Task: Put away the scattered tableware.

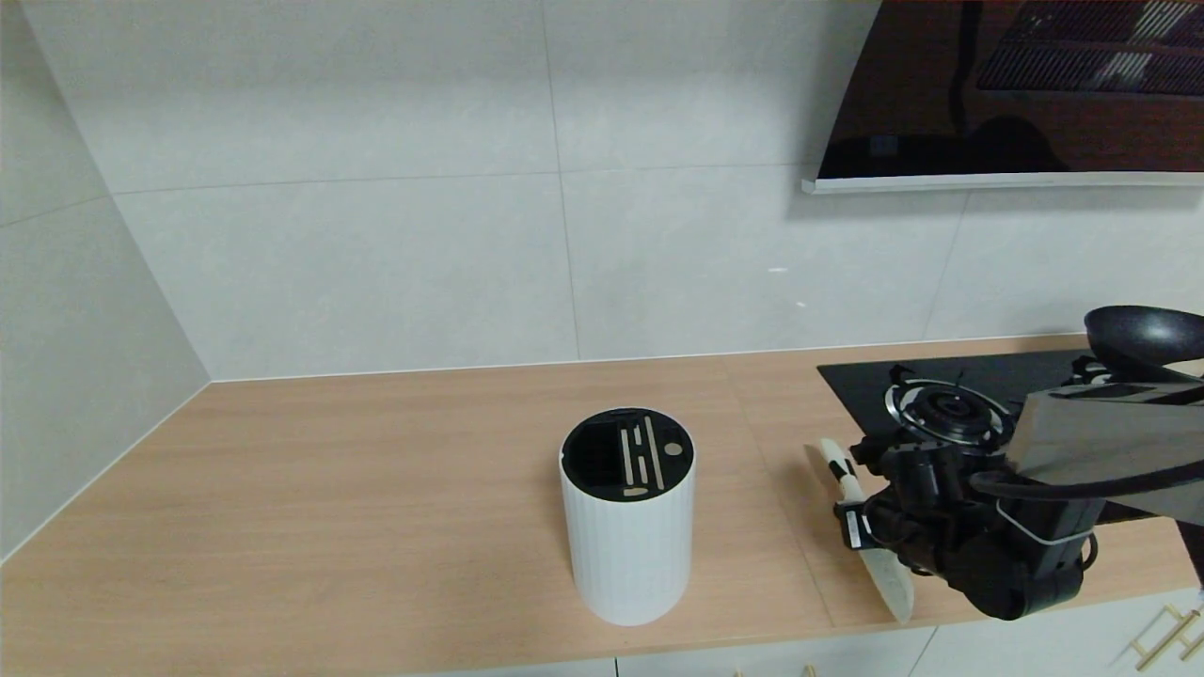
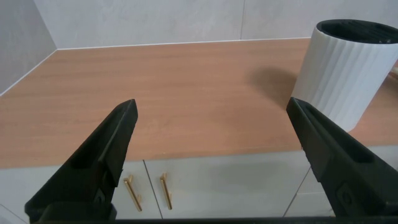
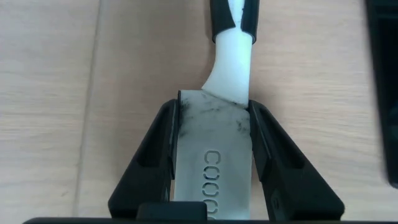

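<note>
At the left of the head frame the light wood-grain counter (image 1: 329, 489) runs back to the tiled wall. The left gripper (image 2: 210, 106) hangs off the counter's front edge. Its black fingers (image 2: 118, 134) are spread wide with nothing between them.

In the middle of the head frame stands the white ribbed cylindrical knife holder (image 1: 628, 536), upright, its black slotted top facing up.

Right of it, well apart, the white ceramic knife with a white-and-black handle (image 1: 889, 569) is held just off the counter beside the black glass cooktop (image 1: 1016, 376). Its long axis runs from the handle, higher in the frame, down and slightly right to the blade tip near the counter's front edge.

The right gripper (image 3: 214, 104) sits over the knife. Its fingers (image 3: 158, 149) are closed against the two edges of the blade just behind the handle, so the blade runs back between them and the handle points away from the wrist.

The right arm is plainly the nearer one. The holder lies to the left of the knife, so the move would likely call for lifting the knife higher, turning it tip down and lining the blade up with a slot.
</note>
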Available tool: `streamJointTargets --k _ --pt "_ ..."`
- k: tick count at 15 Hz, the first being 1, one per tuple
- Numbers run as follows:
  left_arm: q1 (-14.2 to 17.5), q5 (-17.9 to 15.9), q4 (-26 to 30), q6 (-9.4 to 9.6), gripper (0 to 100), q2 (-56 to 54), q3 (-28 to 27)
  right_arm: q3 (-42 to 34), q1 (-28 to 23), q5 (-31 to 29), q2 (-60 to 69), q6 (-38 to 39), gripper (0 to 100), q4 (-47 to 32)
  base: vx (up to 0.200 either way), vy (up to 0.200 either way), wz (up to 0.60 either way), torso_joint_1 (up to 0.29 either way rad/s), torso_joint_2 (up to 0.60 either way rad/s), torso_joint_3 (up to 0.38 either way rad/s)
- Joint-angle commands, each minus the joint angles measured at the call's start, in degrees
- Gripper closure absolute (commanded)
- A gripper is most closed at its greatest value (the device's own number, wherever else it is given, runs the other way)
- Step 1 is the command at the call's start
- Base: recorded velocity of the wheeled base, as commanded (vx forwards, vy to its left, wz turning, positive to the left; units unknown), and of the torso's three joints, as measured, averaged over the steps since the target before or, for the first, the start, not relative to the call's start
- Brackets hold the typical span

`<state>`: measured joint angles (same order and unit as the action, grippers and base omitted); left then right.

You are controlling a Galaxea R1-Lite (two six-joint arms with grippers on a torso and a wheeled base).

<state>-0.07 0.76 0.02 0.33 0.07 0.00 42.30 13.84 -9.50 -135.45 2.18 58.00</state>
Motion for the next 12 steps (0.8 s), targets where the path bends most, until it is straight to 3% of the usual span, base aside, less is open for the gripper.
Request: streamJointTargets --k 1,5,6,8,9,10,11,12 --pt "-0.01 0.04 -0.02 0.11 0 0.01 0.0 -1.78 0.58 -1.23 6.25 0.02 100 0.27 0.0 0.0 0.0 0.0 0.0 0.0" --pt "-0.01 -0.05 -1.34 0.29 0 0.01 -0.26 -4.16 2.78 -1.84 15.48 0.1 100 0.18 0.0 0.0 0.0 0.0 0.0 0.0" --pt "0.07 -0.49 -3.19 0.2 0 0.01 -1.23 -4.86 3.74 -2.02 18.12 0.28 100 0.18 0.0 0.0 0.0 0.0 0.0 0.0" --pt "-0.01 -3.22 -1.43 0.29 0 0.54 -5.63 -5.21 4.88 -2.98 21.19 0.28 100 0.18 0.0 0.0 0.0 0.0 0.0 0.0" --pt "-0.28 -6.21 1.03 0.29 0 1.86 -8.44 -5.12 4.97 -3.42 22.51 0.19 100 0.09 0.0 0.0 0.0 0.0 0.0 0.0" --pt "-1.25 -13.41 5.69 -0.07 0 5.55 -14.33 -4.68 5.5 -3.42 24.8 0.19 100 -0.35 0.0 0.0 0.0 0.0 0.0 0.0" --pt "-1.68 -15.43 6.92 -0.15 0 6.96 -16.0 -4.42 5.68 -3.42 25.41 0.1 100 -0.43 0.0 0.0 0.0 0.0 0.0 0.0" --pt "-2.21 -22.82 8.94 -0.15 0 15.13 -21.88 -2.84 6.64 -3.34 27.43 0.02 100 -1.58 0.0 0.0 0.0 0.0 0.0 0.0"
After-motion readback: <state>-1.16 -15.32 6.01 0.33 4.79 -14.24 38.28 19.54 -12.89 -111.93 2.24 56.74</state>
